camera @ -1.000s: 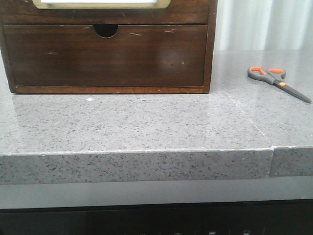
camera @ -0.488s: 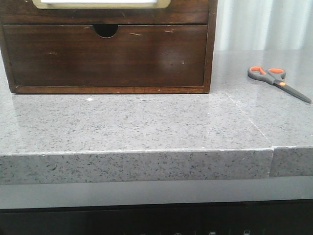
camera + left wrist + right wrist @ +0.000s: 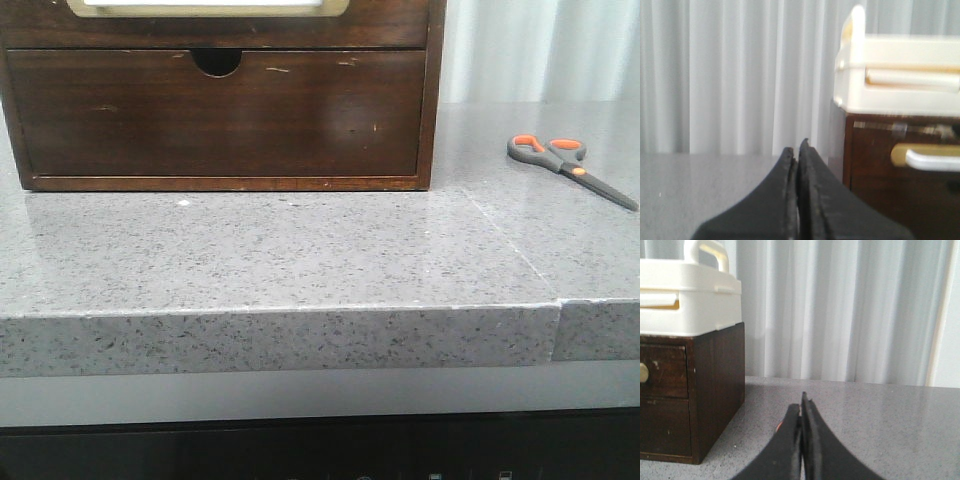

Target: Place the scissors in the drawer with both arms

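Note:
The scissors (image 3: 565,165), dark grey handles with orange inside the loops, lie flat on the grey counter at the right, blades pointing right and toward me. The drawer (image 3: 380,25) is the upper one of the dark wooden cabinet; only its lower strip and the cream rim of its white panel show at the top of the front view. It looks closed and also shows in the left wrist view (image 3: 875,165). My left gripper (image 3: 796,150) is shut and empty, beside the cabinet. My right gripper (image 3: 801,407) is shut and empty, with an orange bit of the scissors (image 3: 778,427) just behind it. Neither gripper shows in the front view.
The plain lower drawer with a semicircular notch (image 3: 220,115) is closed. A white plastic box (image 3: 690,300) sits on top of the cabinet. The counter's front edge (image 3: 280,340) has a seam at the right. White curtains hang behind.

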You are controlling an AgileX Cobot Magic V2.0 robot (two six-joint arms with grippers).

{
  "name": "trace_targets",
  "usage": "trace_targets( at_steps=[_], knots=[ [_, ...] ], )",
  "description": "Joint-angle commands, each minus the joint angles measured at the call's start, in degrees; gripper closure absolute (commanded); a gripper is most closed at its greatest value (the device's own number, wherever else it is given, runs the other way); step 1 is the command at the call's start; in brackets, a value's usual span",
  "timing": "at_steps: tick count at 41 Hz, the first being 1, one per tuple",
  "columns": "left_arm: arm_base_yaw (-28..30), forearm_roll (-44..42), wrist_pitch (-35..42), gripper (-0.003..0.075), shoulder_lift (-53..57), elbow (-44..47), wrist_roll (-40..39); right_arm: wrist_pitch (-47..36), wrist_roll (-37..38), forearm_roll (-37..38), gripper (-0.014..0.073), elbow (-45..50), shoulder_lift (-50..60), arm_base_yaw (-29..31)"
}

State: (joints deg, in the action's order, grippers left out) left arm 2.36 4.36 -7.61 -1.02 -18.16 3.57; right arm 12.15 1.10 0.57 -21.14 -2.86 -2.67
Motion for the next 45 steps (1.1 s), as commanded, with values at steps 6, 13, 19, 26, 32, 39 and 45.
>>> trace_targets(
  at_steps=[6,13,19,26,32,39,45],
  knots=[
    [-0.1,0.6,-9.0,0.0741,-8.7,-17.1,-0.2,5.8,0.1,1.1,0.0661,-14.4,-10.6,0.5],
    [-0.1,0.6,-16.5,0.0741,-15.7,-25.6,-0.2,14.6,0.1,1.1,0.0661,-20.7,-18.2,0.5],
    [-0.1,0.6,-18.8,0.0741,-19.5,-26.0,-0.2,16.8,0.1,1.1,0.0661,-20.7,-23.2,0.5],
    [-0.1,0.6,-20.8,0.0741,-22.1,-24.1,-0.2,19.4,0.1,1.1,0.0661,-20.7,-27.8,0.5],
    [-0.1,0.7,-21.1,0.0741,-23.1,-22.4,-0.2,20.1,0.1,1.1,0.0661,-20.7,-30.9,0.5],
    [-0.1,0.8,-21.3,0.0741,-23.1,-21.0,-0.2,21.1,0.1,1.5,0.0661,-20.7,-33.4,0.5],
    [-0.1,0.8,-21.5,0.0720,-23.1,-21.0,-0.2,21.2,0.1,3.4,0.0643,-20.7,-34.4,0.5]
  ],
)
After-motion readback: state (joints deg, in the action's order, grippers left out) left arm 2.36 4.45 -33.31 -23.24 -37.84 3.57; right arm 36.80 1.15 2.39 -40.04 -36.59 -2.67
